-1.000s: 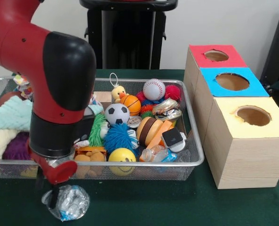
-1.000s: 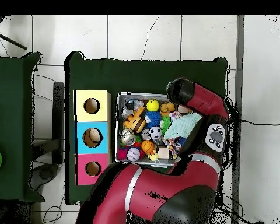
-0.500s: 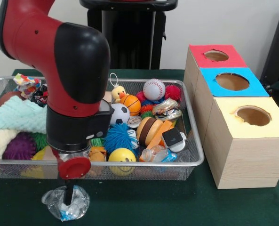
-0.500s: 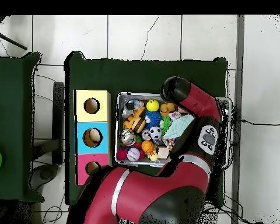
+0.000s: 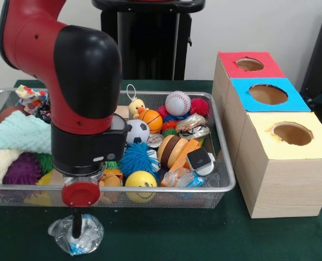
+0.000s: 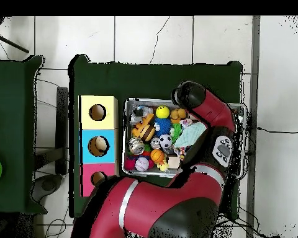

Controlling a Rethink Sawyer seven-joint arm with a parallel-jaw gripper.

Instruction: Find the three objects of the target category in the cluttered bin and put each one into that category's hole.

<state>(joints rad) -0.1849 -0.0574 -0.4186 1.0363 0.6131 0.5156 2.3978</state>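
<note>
A wire mesh bin (image 5: 226, 179) holds several toys: a baseball (image 5: 177, 103), a soccer ball (image 5: 134, 131), a small basketball (image 5: 151, 119), a yellow smiley ball (image 5: 140, 181), a rubber duck (image 5: 136, 107), fuzzy balls and wrappers. To its right stand three hole-topped boxes, red (image 5: 228, 64), blue (image 5: 242, 97) and yellow (image 5: 263, 128). My gripper (image 5: 76, 230) hangs in front of the bin's near rim, down in a crumpled clear plastic wrapper (image 5: 91, 237) on the green cloth. The arm's wrist (image 6: 189, 95) hides the gripper in the overhead view.
Soft cloths (image 5: 17, 136) and a purple spiky ball (image 5: 20, 169) fill the bin's left end. The thick red arm (image 5: 79, 81) covers the bin's middle left. In the overhead view the bin (image 6: 132, 102) sits right of the boxes (image 6: 97, 146).
The wrist has swung right along the bin's front rim, so the gripper now sits over the middle of the plastic wrapper instead of its left edge. The wrapper has stayed in place.
</note>
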